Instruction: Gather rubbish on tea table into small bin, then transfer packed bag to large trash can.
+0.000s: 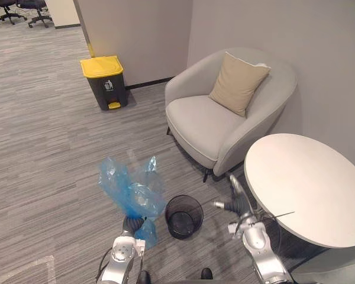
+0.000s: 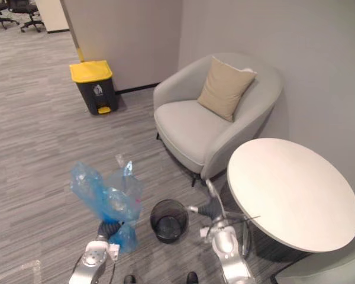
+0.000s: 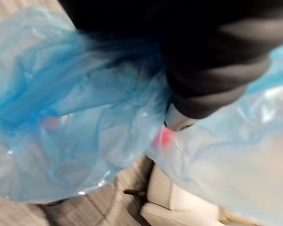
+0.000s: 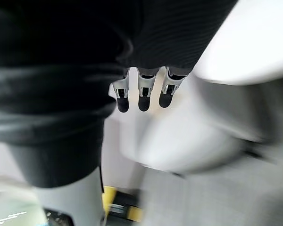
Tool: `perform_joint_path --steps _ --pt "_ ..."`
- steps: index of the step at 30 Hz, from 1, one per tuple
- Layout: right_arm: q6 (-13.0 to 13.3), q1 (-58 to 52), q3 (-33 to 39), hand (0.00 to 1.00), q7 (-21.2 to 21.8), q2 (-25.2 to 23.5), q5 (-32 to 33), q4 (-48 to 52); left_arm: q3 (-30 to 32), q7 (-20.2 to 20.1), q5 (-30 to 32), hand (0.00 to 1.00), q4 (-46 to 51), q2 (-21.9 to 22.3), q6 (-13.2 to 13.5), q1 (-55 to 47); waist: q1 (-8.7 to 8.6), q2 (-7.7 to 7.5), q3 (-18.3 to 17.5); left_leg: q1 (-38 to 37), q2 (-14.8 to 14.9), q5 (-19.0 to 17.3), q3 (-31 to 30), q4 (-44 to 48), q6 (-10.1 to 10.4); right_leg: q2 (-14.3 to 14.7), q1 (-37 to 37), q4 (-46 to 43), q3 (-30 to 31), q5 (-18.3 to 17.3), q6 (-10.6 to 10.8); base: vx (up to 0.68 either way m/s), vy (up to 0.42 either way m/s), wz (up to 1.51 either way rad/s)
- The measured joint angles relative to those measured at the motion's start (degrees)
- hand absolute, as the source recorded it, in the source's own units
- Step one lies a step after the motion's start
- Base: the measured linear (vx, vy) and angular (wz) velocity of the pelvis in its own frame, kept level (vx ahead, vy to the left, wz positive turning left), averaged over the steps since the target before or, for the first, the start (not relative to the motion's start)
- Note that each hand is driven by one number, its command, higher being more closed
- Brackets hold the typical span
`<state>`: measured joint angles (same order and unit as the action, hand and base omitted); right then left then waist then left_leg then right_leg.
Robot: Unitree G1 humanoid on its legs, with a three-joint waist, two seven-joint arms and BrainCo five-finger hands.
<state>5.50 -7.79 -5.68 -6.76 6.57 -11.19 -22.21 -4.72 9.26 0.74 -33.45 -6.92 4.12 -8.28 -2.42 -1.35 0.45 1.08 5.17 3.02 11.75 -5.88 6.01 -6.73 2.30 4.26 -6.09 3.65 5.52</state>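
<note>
My left hand [image 1: 132, 225] was clenched on the blue bag [image 1: 133, 189]. Its neck was bunched at my palm and the plastic billowed up above it, off the floor. The film draped over most of my fingers, so in the left wrist view just one silver stub [image 3: 179, 120] peeked out under the dark cover. Something pinkish [image 3: 164, 138] sat inside the bag, too blurred for me to name.

The small bin [image 1: 184, 216], black mesh, stood on the carpet just beside the bag. I could not make out its dark inside.

My right hand [image 1: 236, 204] hung released between the bin and the round white tea table [image 1: 307, 183], with its fingers [image 4: 142, 96] straight and holding nothing. Whether it brushed the table's rim I could not tell.

The large trash can [image 1: 105, 81], dark with a yellow lid, stood well apart against the far wall. A grey armchair [image 1: 204, 121] with a beige cushion [image 1: 238, 83] sat behind the table, whose far edge was in full view.
</note>
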Motion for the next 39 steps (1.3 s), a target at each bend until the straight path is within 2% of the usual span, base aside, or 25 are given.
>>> perform_joint_path --steps 3,6,10,13,14,16,17,18,20,21,22,26,28,29,30,31,32,33,34,35,36,37,39 --pt "-1.1 0.1 2.1 0.0 0.3 0.0 0.0 -8.5 1.7 -1.8 -0.9 1.0 -2.8 0.3 -0.2 -1.5 0.14 0.61 0.2 -0.2 0.1 -0.4 0.6 0.0 0.1 0.1 0.1 0.1 0.6 0.2 0.2 0.02 0.0 -0.13" --pt "-1.9 1.1 3.8 0.0 0.2 0.0 0.0 -16.0 3.3 -3.0 -0.9 1.0 -6.2 0.5 -0.7 -1.5 1.06 0.55 0.7 -0.3 0.2 -0.4 1.4 0.0 -0.1 0.3 0.7 -0.1 1.5 0.2 0.2 0.02 -0.002 -0.15" --pt "-2.7 3.6 5.1 0.0 -0.2 0.0 0.8 -21.8 5.3 -3.0 -2.2 1.0 -8.4 0.5 -0.8 -1.5 1.58 0.53 3.6 -0.1 0.2 -0.4 2.4 0.5 -0.3 0.3 2.4 -3.2 2.4 -0.4 0.2 0.0 0.006 -0.15" --pt "-2.9 4.9 5.1 0.0 -0.8 -0.5 2.5 -23.7 6.1 -3.0 -3.3 1.0 -9.3 -0.3 -0.8 -0.5 1.86 -0.39 5.9 3.3 0.0 -2.1 1.8 5.4 -1.0 -0.7 7.1 -11.5 2.8 -4.0 0.2 -0.05 0.01 0.11" --pt "-3.3 4.9 5.1 0.0 -0.9 -0.8 2.6 -24.2 6.1 -2.9 -3.3 1.0 -9.4 -0.6 -0.8 0.2 1.89 -0.97 6.4 5.4 -0.1 -3.6 1.0 9.1 -1.2 -1.4 8.8 -15.2 2.6 -5.8 0.4 -0.04 -0.009 0.43" --pt "-3.4 4.2 5.1 0.0 -1.1 -1.1 3.5 -24.5 6.0 -2.8 -3.4 1.0 -9.1 -0.5 -0.8 0.8 1.89 -0.89 6.6 8.2 -0.1 -5.2 -1.2 13.3 -1.7 -1.9 8.9 -16.9 2.0 -6.9 1.4 -0.05 0.004 0.52" --pt "-3.4 4.1 4.9 0.0 -1.2 -1.2 3.9 -24.7 6.0 -2.6 -3.6 1.0 -8.4 -0.5 -0.7 1.0 1.87 -0.79 6.7 9.3 0.3 -5.4 -2.1 14.3 -1.9 -1.9 9.0 -19.1 2.5 -8.9 1.9 -0.06 -0.032 0.87" --pt "-3.4 3.7 4.9 0.0 -1.4 -1.8 4.6 -25.2 5.9 -2.5 -4.1 1.0 -8.1 -0.8 -0.7 1.4 1.56 -1.01 7.1 9.9 -0.6 -5.5 -4.2 15.6 -1.9 -1.6 10.2 -28.3 4.6 -14.4 1.6 -0.03 -0.059 0.92" --pt "-3.4 4.0 4.9 0.0 -1.5 -1.9 4.6 -26.1 6.1 -1.9 -4.5 1.0 -7.6 -1.0 -0.7 1.0 2.54 -2.74 7.0 10.0 -1.8 -5.7 -5.3 16.6 -1.4 -2.0 9.7 -29.1 5.6 -17.1 1.4 -0.03 -0.079 0.52" --pt "-3.4 4.6 4.9 0.0 -1.9 -1.5 4.6 -26.1 6.0 -1.8 -4.8 1.0 -7.6 -0.5 -0.7 0.8 3.69 -1.94 7.1 10.9 -1.2 -5.7 -5.4 16.6 -1.1 -0.9 9.5 -26.9 5.8 -17.0 0.4 -0.14 -0.058 0.0" --pt "-3.3 6.4 4.9 0.0 -2.5 -1.1 4.8 -25.9 6.0 -1.8 -5.1 1.0 -7.6 0.1 -0.7 0.3 4.48 -0.4 7.2 11.7 0.1 -4.6 -5.9 15.1 -0.6 0.6 9.6 -23.3 5.3 -15.1 -0.2 -0.14 -0.031 -0.11" --pt "-3.2 8.2 5.0 0.0 -3.5 -0.6 5.5 -24.1 5.6 -1.8 -5.4 1.0 -7.8 1.7 -0.7 1.3 4.58 3.07 9.2 13.4 1.6 0.9 -9.0 8.8 0.8 2.7 8.4 -16.0 1.3 -9.8 -1.3 -0.09 -0.028 0.35" --pt "-3.3 7.7 5.3 0.0 -3.8 -0.5 5.9 -23.6 5.3 -1.8 -5.4 1.0 -7.7 2.3 -0.7 2.4 4.33 4.5 10.0 13.9 3.0 1.4 -8.1 7.9 0.3 3.0 6.9 -15.3 -2.3 -8.3 -2.1 -0.05 -0.03 0.74" --pt "-3.4 7.5 5.6 0.0 -4.0 -0.6 5.9 -23.5 5.3 -1.8 -5.4 1.0 -7.7 2.2 -0.7 2.6 4.27 4.53 10.1 13.9 3.3 0.5 -6.9 7.7 -0.7 2.8 6.6 -15.4 -3.3 -8.3 -2.1 -0.05 -0.016 0.77" --pt "-3.4 7.1 6.1 0.0 -4.5 -1.1 5.8 -22.8 5.2 -1.8 -5.3 1.0 -7.6 2.2 -0.7 3.1 3.98 3.26 10.2 13.8 3.1 -2.6 -4.0 7.8 -2.2 0.9 6.3 -14.7 -5.1 -8.1 -2.7 -0.06 0.047 0.74" --pt "-3.3 7.0 6.8 0.0 -4.7 -1.8 5.6 -22.3 4.7 -1.8 -5.3 1.0 -7.2 2.1 -0.6 4.0 3.67 2.12 10.8 15.8 3.2 -3.2 0.5 13.5 -3.1 -1.2 6.8 -15.1 -6.6 -8.1 -2.8 -0.07 0.071 0.76" --pt "-3.3 7.2 7.5 0.0 -4.8 -1.8 5.6 -22.0 4.1 -1.9 -5.3 1.0 -7.2 2.1 -0.7 4.2 3.35 2.1 10.8 17.1 3.4 -3.4 1.9 18.4 -3.6 -2.4 7.0 -15.5 -7.7 -8.1 -2.8 -0.09 0.091 0.7" --pt "-3.3 7.2 7.8 0.0 -4.9 -1.3 5.6 -21.4 3.2 -1.9 -5.3 1.0 -7.1 2.2 -0.6 4.2 2.65 1.92 10.9 18.2 3.6 -4.3 4.5 27.5 -4.8 -3.8 7.2 -16.3 -9.5 -8.2 -2.7 -0.06 0.063 0.59" --pt "-3.3 6.9 7.7 0.0 -5.0 -0.9 5.6 -21.2 3.0 -2.0 -5.3 1.0 -7.1 2.2 -0.6 4.2 2.33 1.96 10.9 17.5 4.9 -6.6 7.0 32.7 -5.7 -4.1 7.0 -16.6 -10.3 -8.5 -2.2 -0.04 0.1 0.66" --pt "-3.3 6.7 7.8 0.0 -5.1 -0.3 5.5 -21.4 3.0 -1.9 -5.3 1.0 -7.1 2.2 -0.7 4.3 2.07 3.34 10.7 16.7 5.1 -8.0 8.1 31.6 -5.0 -3.9 6.3 -16.6 -11.6 -8.8 -1.4 -0.03 0.132 0.78" --pt "-3.5 6.5 7.8 0.0 -5.1 -0.1 5.4 -21.7 3.0 -1.9 -5.3 1.0 -7.1 1.8 -0.6 5.2 1.87 3.43 10.7 16.2 4.3 -8.9 7.9 28.9 -4.9 -4.0 5.6 -15.9 -13.0 -8.6 -0.6 -0.03 0.141 0.82" --pt "-3.5 6.0 7.7 0.0 -5.0 -0.3 5.1 -21.8 2.9 -1.9 -5.3 1.0 -7.1 1.5 -0.6 5.4 1.83 3.21 10.6 15.4 3.6 -9.3 7.9 26.3 -4.6 -4.1 5.2 -15.1 -13.7 -8.5 -0.2 -0.04 0.14 0.81" --pt "-3.7 6.4 7.7 0.0 -4.7 -2.1 4.8 -23.4 2.6 -1.9 -5.0 1.0 -7.3 0.0 -0.7 4.7 2.42 1.85 10.6 14.1 1.6 -8.7 7.4 22.8 -5.1 -4.6 3.4 -13.1 -15.0 -7.6 0.6 -0.03 0.121 0.41"
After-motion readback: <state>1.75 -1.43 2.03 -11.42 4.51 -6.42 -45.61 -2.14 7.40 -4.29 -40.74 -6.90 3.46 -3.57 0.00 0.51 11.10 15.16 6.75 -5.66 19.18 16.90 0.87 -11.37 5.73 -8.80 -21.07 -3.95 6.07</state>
